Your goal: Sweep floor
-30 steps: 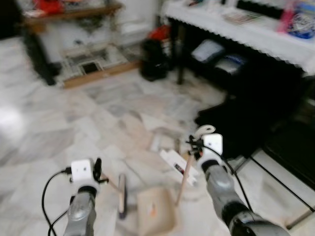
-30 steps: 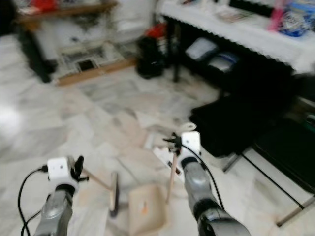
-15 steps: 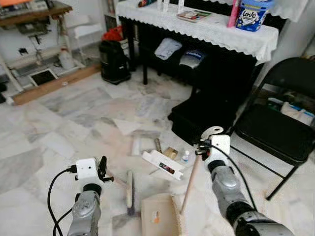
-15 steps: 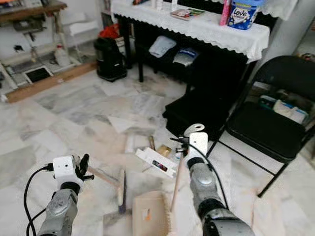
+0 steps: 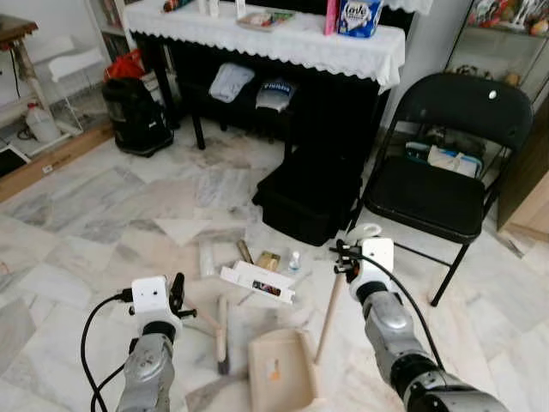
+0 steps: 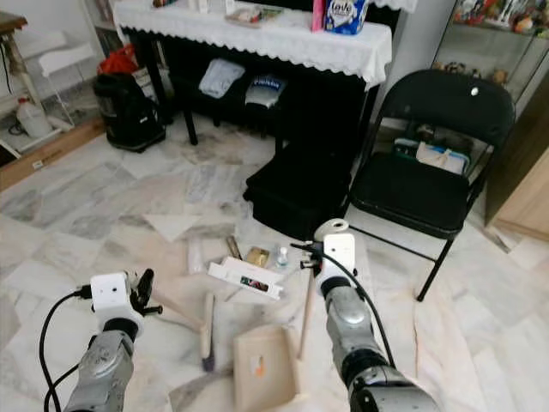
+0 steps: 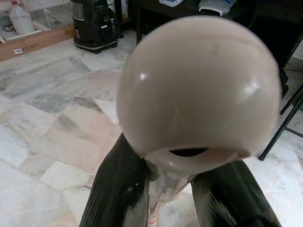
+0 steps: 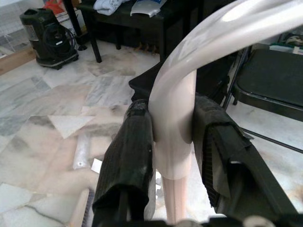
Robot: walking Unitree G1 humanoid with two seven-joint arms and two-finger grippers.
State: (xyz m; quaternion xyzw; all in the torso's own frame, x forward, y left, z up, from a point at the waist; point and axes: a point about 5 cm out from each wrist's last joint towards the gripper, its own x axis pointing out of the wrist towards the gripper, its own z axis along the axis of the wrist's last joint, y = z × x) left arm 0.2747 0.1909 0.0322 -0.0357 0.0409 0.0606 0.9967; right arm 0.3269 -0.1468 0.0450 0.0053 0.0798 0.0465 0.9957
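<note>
On the marble floor just before me lies the litter I must gather: a flat white box with a dark label [image 5: 257,281], a small brown packet [image 5: 268,260], a tiny clear bottle [image 5: 294,261] and a pale wrapper [image 5: 207,257], all close together in front of the black piano bench [image 5: 309,196]. Nearer to me stands my beige plastic dustpan [image 5: 280,372], its long wooden handle [image 5: 328,316] pinched between the black fingers of my right gripper [image 8: 173,142] near its looped top. My left gripper [image 7: 168,182] is pressed tight round the stem of the long-handled beige broom, just under its rounded knob; the bristle head rests on the floor beside the pan.

I judge the risks thus. The box is wide and may jam against the pan's mouth or slide past it. The little bottle may roll off under the bench or toward the black folding chair [image 5: 433,167]. My broom stem is held near its end, so a hard stroke could twist it in my grasp.
</note>
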